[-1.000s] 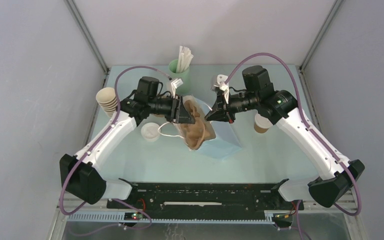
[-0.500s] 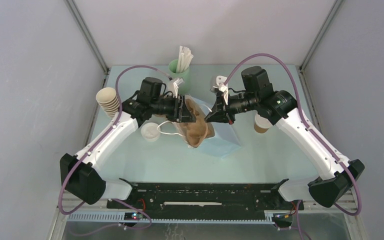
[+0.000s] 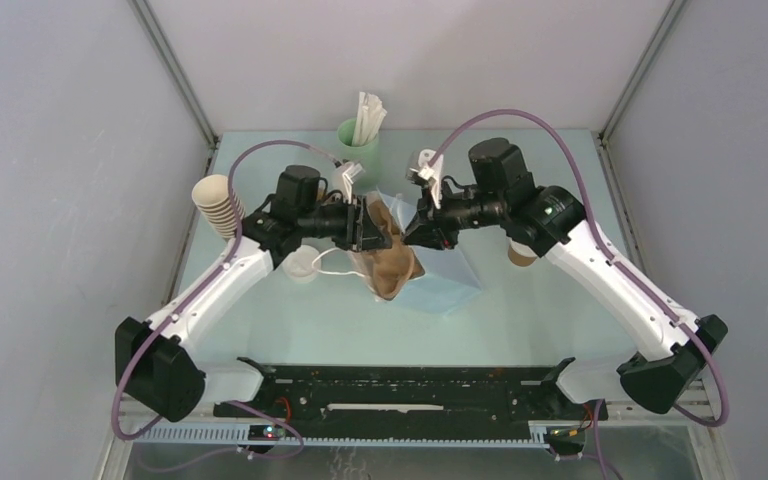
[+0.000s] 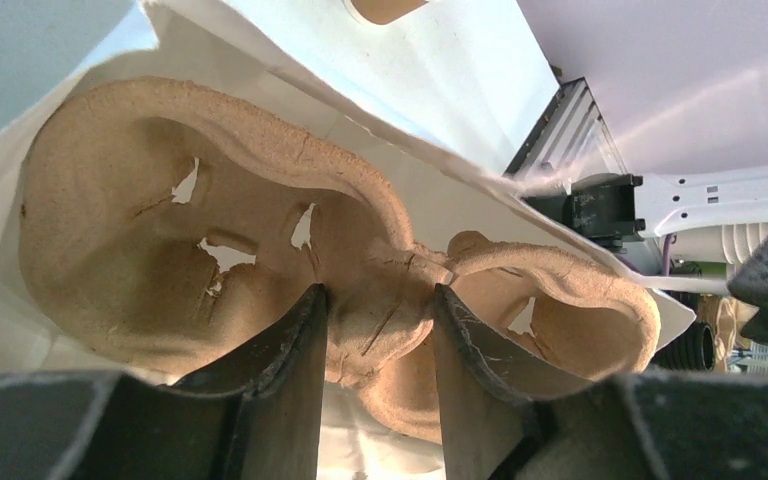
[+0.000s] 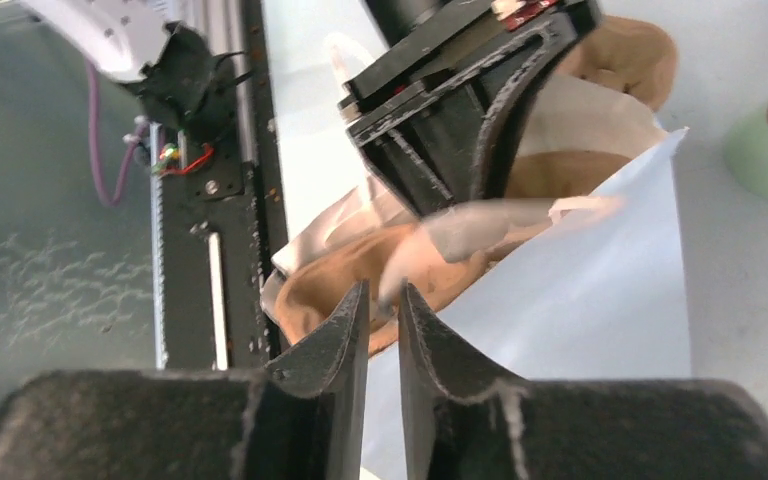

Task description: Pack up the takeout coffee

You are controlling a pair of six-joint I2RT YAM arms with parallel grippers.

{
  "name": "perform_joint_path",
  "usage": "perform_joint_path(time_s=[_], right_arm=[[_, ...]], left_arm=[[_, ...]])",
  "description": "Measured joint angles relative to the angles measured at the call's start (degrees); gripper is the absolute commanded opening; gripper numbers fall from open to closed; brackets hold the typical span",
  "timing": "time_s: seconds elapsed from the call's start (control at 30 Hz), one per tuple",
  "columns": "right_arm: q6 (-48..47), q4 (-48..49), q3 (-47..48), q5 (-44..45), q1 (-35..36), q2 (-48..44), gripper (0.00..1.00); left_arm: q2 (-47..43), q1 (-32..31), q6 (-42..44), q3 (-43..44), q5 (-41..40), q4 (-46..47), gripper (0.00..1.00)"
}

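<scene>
top cam: takeout coffee (image 3: 520, 256) is on the table just right of the bag (image 3: 450, 285), outside it, mostly tucked behind the right arm; the brown side and part of the white lid show, looks upright, long axis vertical; left gripper (image 3: 368, 225) and right gripper (image 3: 412, 230) meet at the bag mouth. left wrist: jaws clamped on the middle ridge of the pulp cup carrier (image 4: 140, 200) inside the bag. right wrist: jaws barely a slit apart; bag edge blurry right by the tips.
</scene>
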Motion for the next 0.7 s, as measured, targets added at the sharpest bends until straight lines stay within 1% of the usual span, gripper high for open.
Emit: perform_joint_path(time_s=[0.07,0.2,0.23,0.27,0.33,0.47,0.7], right_arm=[[5.4,1.1,0.1,8.3,2.8,-0.2,0.37],[17.7,-0.5,2.0,25.2,7.6,-0.2,0.50],[20.1,-1.2,2.5,28.1,8.1,-0.2,0.58],[22.9,-2.0,3.1,32.3,8.6,-0.3,0.63],[26.7,-3.5,3.7,39.0,9.9,-0.7,0.67],[30.3,-7.6,4.1,49.4,13.4,-1.7,0.67],[35.6,-11.6,4.2,59.1,16.7,-2.3,0.61]], left_arm=[[-1.5,0.0,-0.6,-1.4,-1.1,1.0,0.00],[-4.1,-0.2,-1.8,-2.9,-3.3,1.7,0.00],[-4.5,-0.3,-2.1,-2.9,-3.7,1.9,0.00],[-4.9,-0.4,-2.6,-2.9,-4.3,2.1,0.00],[-5.5,-0.5,-3.1,-2.9,-5.3,2.2,0.00],[-5.7,-0.6,-4.2,-2.9,-6.8,2.1,0.00],[-5.4,-1.6,-5.5,-2.8,-12.8,0.2,0.00]])
